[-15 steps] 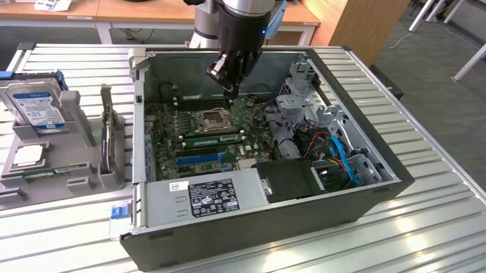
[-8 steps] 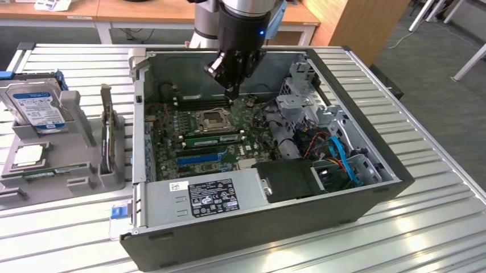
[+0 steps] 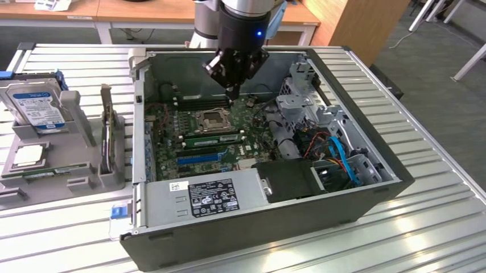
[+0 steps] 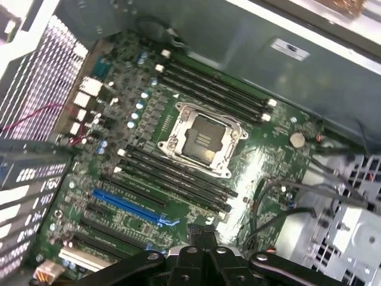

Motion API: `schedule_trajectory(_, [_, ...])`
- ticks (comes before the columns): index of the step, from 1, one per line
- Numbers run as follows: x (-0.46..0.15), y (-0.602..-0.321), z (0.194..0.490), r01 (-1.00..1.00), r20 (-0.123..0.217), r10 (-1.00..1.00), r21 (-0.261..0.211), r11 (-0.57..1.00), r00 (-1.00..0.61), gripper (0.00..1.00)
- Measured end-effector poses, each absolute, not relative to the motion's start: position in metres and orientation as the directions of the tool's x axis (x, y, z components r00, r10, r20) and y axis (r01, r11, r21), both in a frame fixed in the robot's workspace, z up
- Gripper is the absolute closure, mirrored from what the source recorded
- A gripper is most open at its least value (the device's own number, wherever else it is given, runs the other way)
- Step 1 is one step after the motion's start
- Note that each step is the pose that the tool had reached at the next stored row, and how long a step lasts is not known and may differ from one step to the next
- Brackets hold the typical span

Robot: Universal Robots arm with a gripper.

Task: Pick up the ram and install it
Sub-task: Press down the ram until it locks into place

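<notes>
Two fingers of my gripper were pressed together, nothing between them, tips pointing down inside the open computer case. In the wrist view the gripper hung over the green motherboard, close above the long black memory slots that ran beside the CPU socket. More black slots lay on the socket's other side. Not all the slots were empty: a green ram module already stood in one beside the socket.

Farther out, on the exterior view's left and outside the case, a grey holder tray sat on the ribbed metal table. The ram lay flat in it: long, narrow, thin green strip, darker patches along it, details too small to read. It was well apart from my fingers. Beyond it, a blue-labelled hard drive stood in the same tray.
</notes>
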State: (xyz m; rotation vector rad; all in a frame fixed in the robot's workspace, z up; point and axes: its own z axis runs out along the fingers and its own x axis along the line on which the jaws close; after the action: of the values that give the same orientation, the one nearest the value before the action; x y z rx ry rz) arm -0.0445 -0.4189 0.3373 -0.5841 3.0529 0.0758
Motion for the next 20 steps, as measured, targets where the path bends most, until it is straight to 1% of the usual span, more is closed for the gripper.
schedule_trajectory(6, [-0.0446,-0.4190,0.3371,-0.288,-0.041,-0.287,0.042,0.957,-0.957,0.90])
schedule_trajectory(14, [-0.0446,-0.4189,0.3372,-0.285,-0.041,-0.284,0.042,0.958,-0.958,0.90])
schedule_trajectory(20, [-0.0446,-0.4189,0.3371,-0.282,-0.020,-0.282,0.053,0.958,-0.959,0.90])
